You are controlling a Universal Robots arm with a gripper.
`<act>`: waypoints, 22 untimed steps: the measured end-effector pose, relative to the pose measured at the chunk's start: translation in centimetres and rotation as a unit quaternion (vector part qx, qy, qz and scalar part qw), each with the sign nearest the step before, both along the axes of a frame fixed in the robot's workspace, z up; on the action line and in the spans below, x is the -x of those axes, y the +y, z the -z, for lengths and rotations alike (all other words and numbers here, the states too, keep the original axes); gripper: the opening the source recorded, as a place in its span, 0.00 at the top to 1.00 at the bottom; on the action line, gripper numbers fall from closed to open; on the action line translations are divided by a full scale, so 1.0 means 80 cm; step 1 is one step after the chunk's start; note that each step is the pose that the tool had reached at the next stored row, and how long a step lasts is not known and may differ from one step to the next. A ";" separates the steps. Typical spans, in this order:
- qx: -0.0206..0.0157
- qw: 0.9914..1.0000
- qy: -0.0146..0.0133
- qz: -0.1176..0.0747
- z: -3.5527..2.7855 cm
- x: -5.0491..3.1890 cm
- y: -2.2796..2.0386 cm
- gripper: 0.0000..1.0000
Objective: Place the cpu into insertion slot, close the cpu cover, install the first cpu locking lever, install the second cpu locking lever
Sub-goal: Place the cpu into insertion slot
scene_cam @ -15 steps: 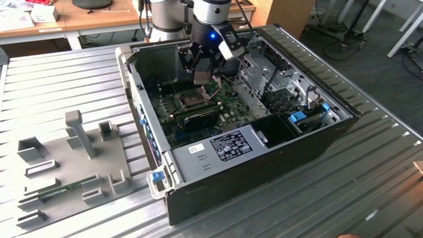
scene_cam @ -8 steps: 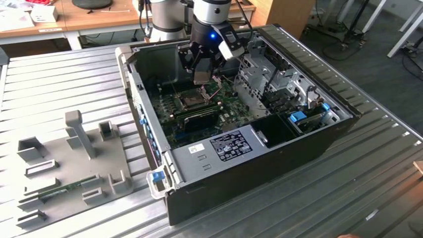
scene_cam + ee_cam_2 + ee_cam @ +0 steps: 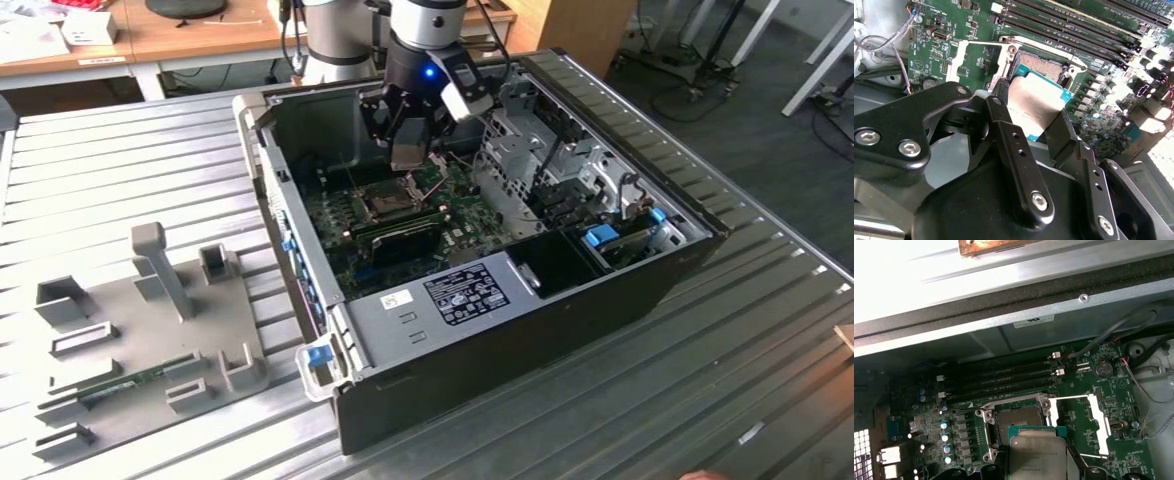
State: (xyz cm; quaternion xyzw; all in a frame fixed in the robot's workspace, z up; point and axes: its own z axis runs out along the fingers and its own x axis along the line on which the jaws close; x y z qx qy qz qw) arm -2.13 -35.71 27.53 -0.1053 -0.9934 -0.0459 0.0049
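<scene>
My gripper [image 3: 411, 158] hangs inside the open computer case, a little above the green circuit board. It is shut on the cpu [image 3: 1035, 104], a flat square chip with a dull silver top, pinched at two opposite edges by the black fingers [image 3: 1000, 112]. The insertion slot [image 3: 1045, 66] lies bare just beyond the chip, a dark square socket with a silver rim, also seen in the first wrist view [image 3: 1016, 420] and the exterior view [image 3: 387, 205]. The cpu cover [image 3: 1079, 421] is swung open and lies flat beside the slot. The cpu [image 3: 1036, 457] hovers at the slot's edge, apart from it.
Long black memory slots [image 3: 999, 379] run beside the socket. The case wall [image 3: 274, 190], a metal drive cage [image 3: 527, 150] and a power supply box [image 3: 447, 295] hem in the board. A grey fixture plate [image 3: 147, 330] lies on the ribbed table at the exterior view's left.
</scene>
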 end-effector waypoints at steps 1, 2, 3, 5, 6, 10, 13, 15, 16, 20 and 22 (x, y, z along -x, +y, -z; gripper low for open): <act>0.000 1.000 0.000 0.004 0.0001 0.000 0.0000 0.46; 0.000 1.000 0.000 0.009 0.0003 0.000 0.0000 0.46; 0.000 1.000 0.000 0.015 0.0004 0.000 0.0000 0.46; 0.000 1.000 0.000 0.031 0.0009 0.000 0.0000 0.46; 0.000 0.999 0.000 0.040 0.0012 0.000 0.0000 0.46; 0.000 0.997 0.000 0.077 0.0023 0.000 0.0000 0.46; 0.000 0.995 0.000 0.103 0.0032 0.000 0.0000 0.46; 0.000 0.993 0.000 0.122 0.0037 0.000 0.0000 0.46; 0.000 0.991 0.000 0.131 0.0039 0.000 0.0000 0.46; 0.000 0.986 0.000 0.167 0.0048 0.000 0.0000 0.46; 0.000 0.983 0.000 0.184 0.0052 0.000 0.0000 0.46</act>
